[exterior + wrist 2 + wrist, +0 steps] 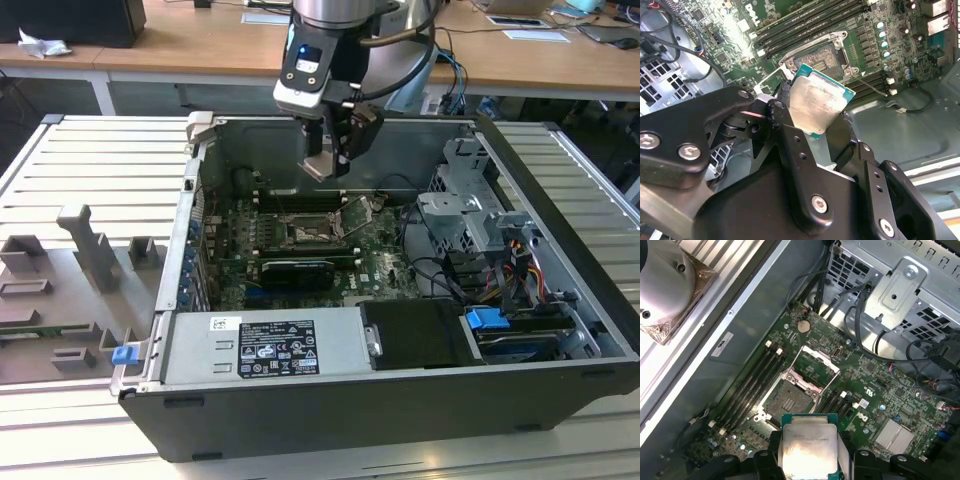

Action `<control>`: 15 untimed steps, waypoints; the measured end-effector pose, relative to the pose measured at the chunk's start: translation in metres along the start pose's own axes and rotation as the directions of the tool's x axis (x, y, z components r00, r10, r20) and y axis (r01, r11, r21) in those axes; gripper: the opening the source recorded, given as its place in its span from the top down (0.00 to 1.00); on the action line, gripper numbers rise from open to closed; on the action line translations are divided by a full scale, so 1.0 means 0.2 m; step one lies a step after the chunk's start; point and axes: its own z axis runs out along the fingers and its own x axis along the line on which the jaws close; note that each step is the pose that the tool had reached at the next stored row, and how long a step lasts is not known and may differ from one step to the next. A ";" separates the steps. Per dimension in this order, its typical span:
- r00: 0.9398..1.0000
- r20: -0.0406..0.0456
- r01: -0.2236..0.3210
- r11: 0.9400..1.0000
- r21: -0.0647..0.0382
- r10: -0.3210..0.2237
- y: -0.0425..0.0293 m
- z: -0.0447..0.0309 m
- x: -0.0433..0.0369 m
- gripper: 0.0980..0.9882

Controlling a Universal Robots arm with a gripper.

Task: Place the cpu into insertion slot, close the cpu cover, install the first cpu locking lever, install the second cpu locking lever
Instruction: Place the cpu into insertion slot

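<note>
The cpu (809, 449) is a small square chip with a pale metal face, and my gripper (810, 456) is shut on it, the black fingers (767, 460) pressing its two opposite edges. In the second wrist view the cpu (816, 104) hangs tilted over the insertion slot (817, 52). The exterior view shows my gripper (325, 165) inside the open computer case, well above the insertion slot (305, 232). In the first wrist view the insertion slot (787, 401) lies bare, with the cpu cover (812, 365) swung up open along its far edge.
Long black memory slots (747, 385) flank the socket. A metal drive cage (470, 205) with loose cables (430, 270) fills the case toward the exterior view's right, and a power supply (270, 345) sits at the front. A grey fixture tray (70, 290) lies outside the case.
</note>
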 end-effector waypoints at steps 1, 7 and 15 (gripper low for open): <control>1.000 0.000 -0.004 1.000 0.000 0.004 0.000 0.003 0.000 0.52; 1.000 0.000 -0.025 1.000 0.002 0.025 -0.001 0.016 0.000 0.52; 0.999 0.001 -0.044 0.999 0.003 0.044 -0.003 0.040 -0.001 0.52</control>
